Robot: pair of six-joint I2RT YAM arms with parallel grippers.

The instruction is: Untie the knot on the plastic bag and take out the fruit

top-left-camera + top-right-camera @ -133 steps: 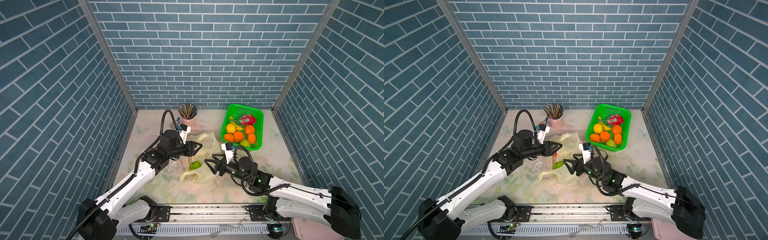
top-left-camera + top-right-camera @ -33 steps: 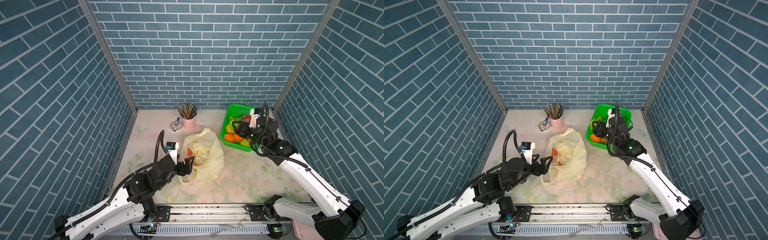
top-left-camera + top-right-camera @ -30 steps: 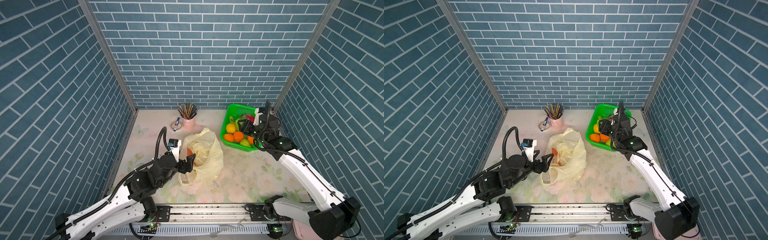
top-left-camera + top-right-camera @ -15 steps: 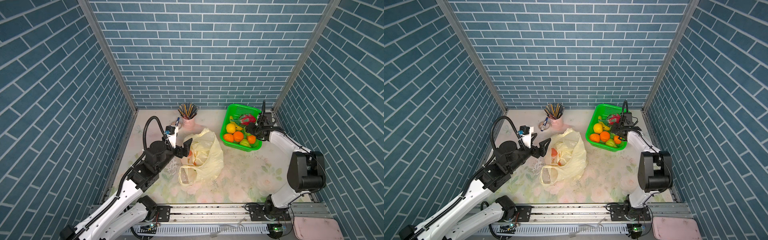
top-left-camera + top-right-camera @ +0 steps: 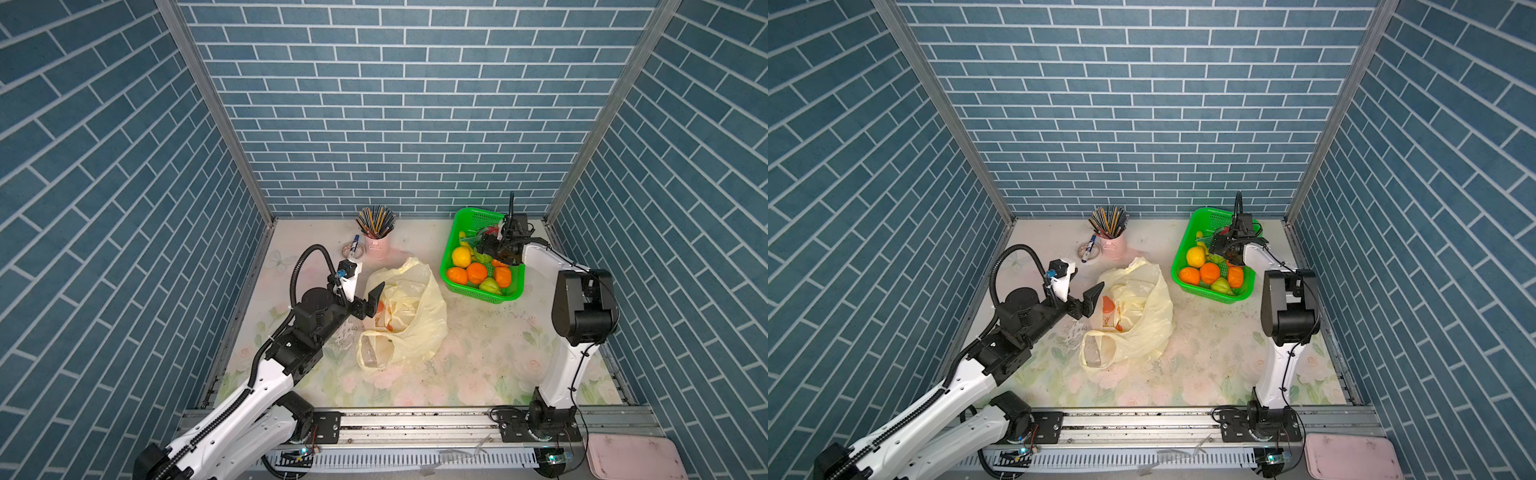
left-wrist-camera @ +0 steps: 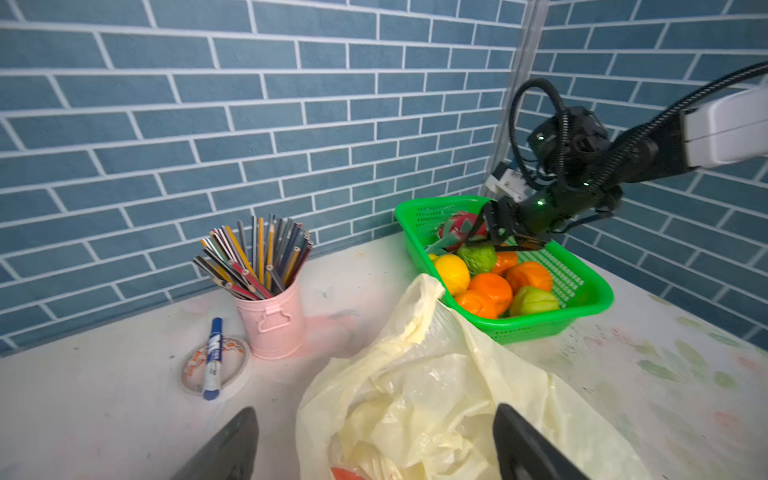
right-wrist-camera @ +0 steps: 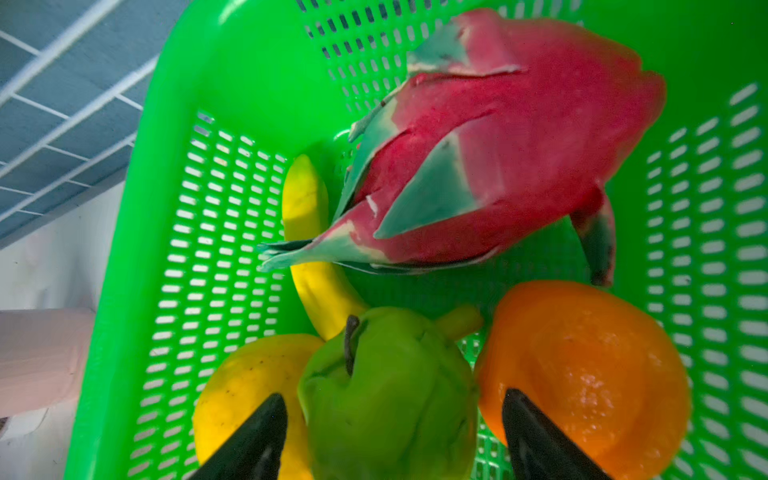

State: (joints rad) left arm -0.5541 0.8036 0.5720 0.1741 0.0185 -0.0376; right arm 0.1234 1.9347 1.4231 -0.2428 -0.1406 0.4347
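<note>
In a top view the plastic bag [image 5: 415, 307] is seen lying crumpled at mid-frame, and the left gripper [image 5: 376, 298] is held spread wide at its mouth. At upper right, inside the green basket [image 5: 473, 219], the right gripper [image 7: 394, 395] is spread either side of a green fruit [image 7: 386, 357].

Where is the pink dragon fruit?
The dragon fruit lies at the far end of the basket, back right in a top view, beside the banana.

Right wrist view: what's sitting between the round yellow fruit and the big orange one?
A lumpy green fruit sits between the yellow fruit and the orange one, in the right wrist view, inside the green basket.
</note>
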